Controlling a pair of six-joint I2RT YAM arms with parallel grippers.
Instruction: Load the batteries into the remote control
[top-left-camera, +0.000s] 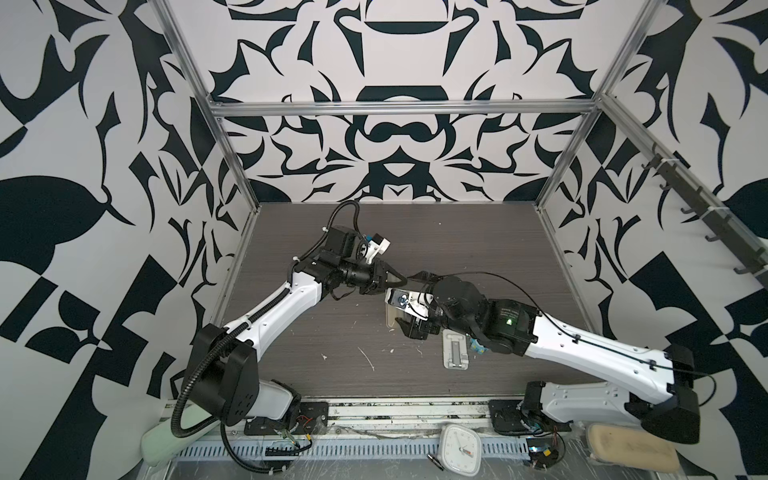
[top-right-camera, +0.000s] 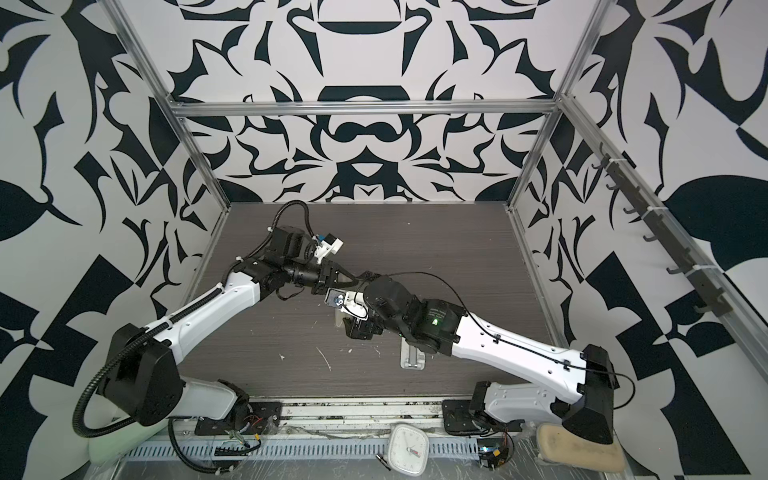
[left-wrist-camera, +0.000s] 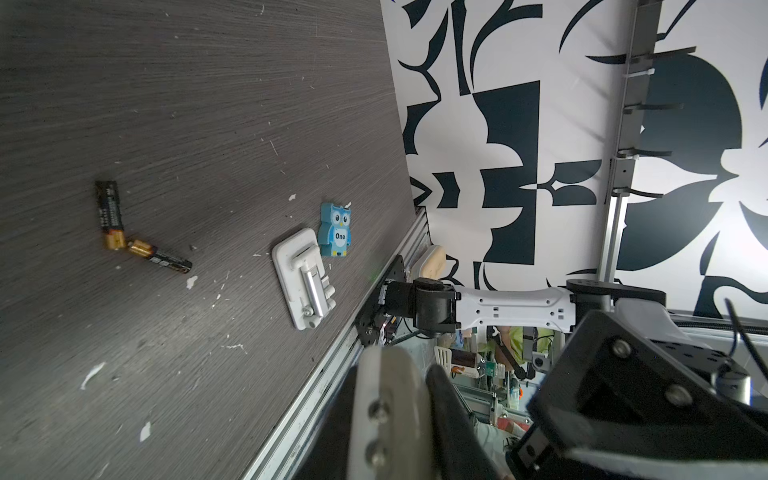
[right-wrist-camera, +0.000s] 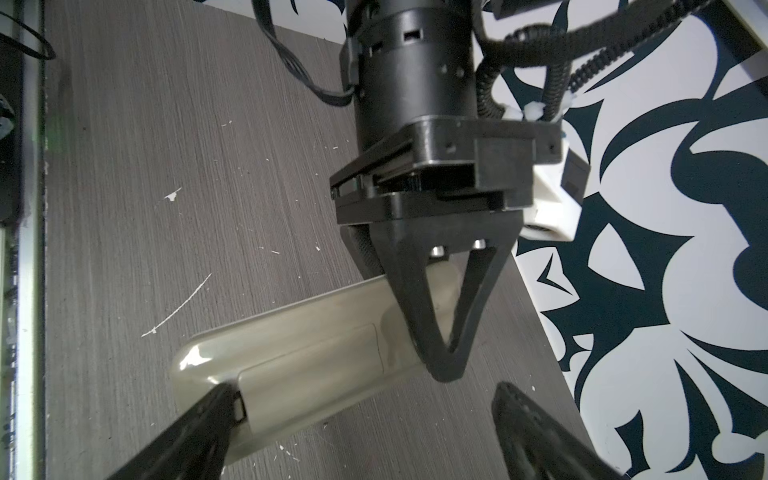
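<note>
DUAL-ARM CELL: The remote is held back-up above the table, its cover in place. The left end effector reaches over the remote's far end with its jaws nearly together. It appears to be pinching that end through its thickness, though the lower finger's contact is hard to make out. The right end effector is spread wide at the near end. One finger touches the rounded end beside the cover's edge, and the other hangs clear of the remote on the opposite side. Two batteries lie loose on the table away from the remote, gold ends touching in a V. They are near a white stand and a blue owl.
</note>
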